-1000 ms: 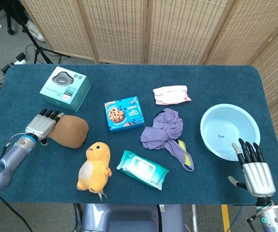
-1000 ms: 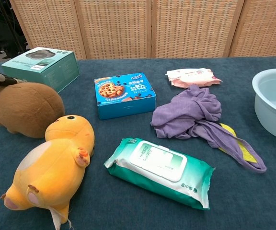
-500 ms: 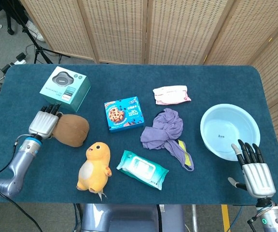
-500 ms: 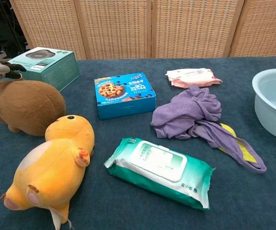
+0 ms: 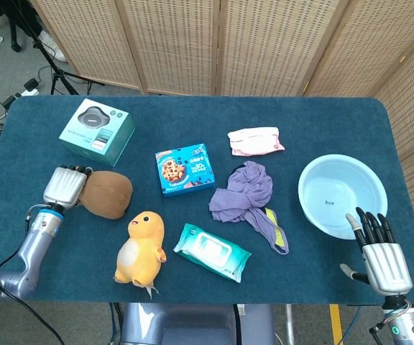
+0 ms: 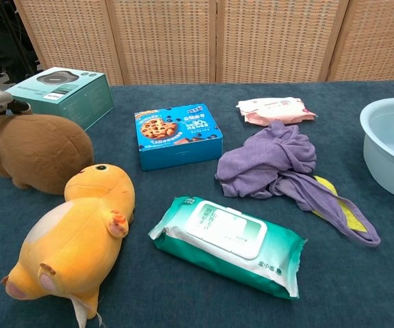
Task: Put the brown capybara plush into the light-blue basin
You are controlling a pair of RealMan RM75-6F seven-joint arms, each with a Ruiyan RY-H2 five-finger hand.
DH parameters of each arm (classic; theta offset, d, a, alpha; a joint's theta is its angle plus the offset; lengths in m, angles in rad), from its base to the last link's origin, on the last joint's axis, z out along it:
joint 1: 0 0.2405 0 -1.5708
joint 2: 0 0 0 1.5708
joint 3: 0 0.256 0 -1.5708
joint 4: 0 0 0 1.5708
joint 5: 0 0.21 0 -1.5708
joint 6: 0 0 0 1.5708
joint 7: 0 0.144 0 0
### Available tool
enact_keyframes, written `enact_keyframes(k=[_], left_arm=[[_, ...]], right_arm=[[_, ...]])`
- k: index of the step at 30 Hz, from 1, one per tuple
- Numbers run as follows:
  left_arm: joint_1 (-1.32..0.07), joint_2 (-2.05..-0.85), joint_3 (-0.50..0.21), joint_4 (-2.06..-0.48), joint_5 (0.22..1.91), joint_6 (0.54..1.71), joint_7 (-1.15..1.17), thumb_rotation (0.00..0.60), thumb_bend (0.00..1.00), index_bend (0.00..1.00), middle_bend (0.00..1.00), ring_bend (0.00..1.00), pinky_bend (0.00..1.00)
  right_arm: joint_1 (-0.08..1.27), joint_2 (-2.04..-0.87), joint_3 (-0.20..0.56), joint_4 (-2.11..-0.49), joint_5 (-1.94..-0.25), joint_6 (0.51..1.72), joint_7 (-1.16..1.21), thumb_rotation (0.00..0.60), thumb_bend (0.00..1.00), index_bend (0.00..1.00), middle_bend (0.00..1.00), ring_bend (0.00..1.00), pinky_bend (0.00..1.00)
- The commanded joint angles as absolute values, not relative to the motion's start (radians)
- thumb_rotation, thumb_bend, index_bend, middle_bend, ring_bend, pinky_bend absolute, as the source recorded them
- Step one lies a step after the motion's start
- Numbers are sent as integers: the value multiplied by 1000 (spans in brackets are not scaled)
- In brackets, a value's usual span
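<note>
My left hand [image 5: 63, 186] cups the brown capybara plush [image 5: 106, 194] to grip it; right hand [image 5: 382, 253] waits open beside the light-blue basin [image 5: 342, 195].

Blue table [image 5: 42, 136] carries capybara plush [image 5: 108, 193], basin [image 5: 342, 195], boxes.

Silver left hand [image 5: 62, 187], black fingers [image 5: 370, 224], blue-grey arms

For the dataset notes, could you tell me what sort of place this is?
Probably a lab or studio test area: woven folding screens behind a blue-covered table, with cables and a stand on grey floor.
</note>
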State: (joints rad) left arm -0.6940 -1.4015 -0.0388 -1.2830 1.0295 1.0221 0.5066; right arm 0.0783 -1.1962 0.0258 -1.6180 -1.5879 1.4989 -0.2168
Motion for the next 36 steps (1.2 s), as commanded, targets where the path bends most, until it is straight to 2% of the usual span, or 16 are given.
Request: enact_keyframes(k=[1, 8, 13, 20, 29, 36], left_arm=[[-684, -1395, -68, -1288, 1075, 1067, 464, 600, 531, 786, 459, 458, 465], [-682, -1340, -114, -1368, 1114, 1110, 437, 600, 553, 790, 465, 471, 477], [-692, -1281, -161, -1497, 1143, 1147, 435, 600, 557, 791, 466, 471, 477], [-732, -1267, -219, -1602, 1167, 1172, 481, 600, 553, 791, 466, 471, 477], [-862, -1384, -284, -1576, 1149, 1120, 607, 600, 535, 791, 466, 471, 477], [-1000, -1552, -328, -1485, 1067, 1052, 722, 600, 496, 791, 466, 466, 477]], right_arm=[[78, -1195, 25, -1619, -1588, 1499, -218, 600, 0, 0, 0, 0, 0], [76, -1194, 25, -1621, -1591, 1504, -220, 600, 0, 0, 0, 0, 0], [75, -1193, 25, -1623, -1591, 1505, -221, 600, 0, 0, 0, 0, 0], [75, -1186, 30, -1625, -1581, 1505, -207, 600, 0, 0, 0, 0, 0], [76, -1169, 43, -1623, -1554, 1498, -157, 600, 0, 0, 0, 0, 0], [76, -1150, 48, -1620, -1545, 1494, -94, 600, 0, 0, 0, 0, 0]])
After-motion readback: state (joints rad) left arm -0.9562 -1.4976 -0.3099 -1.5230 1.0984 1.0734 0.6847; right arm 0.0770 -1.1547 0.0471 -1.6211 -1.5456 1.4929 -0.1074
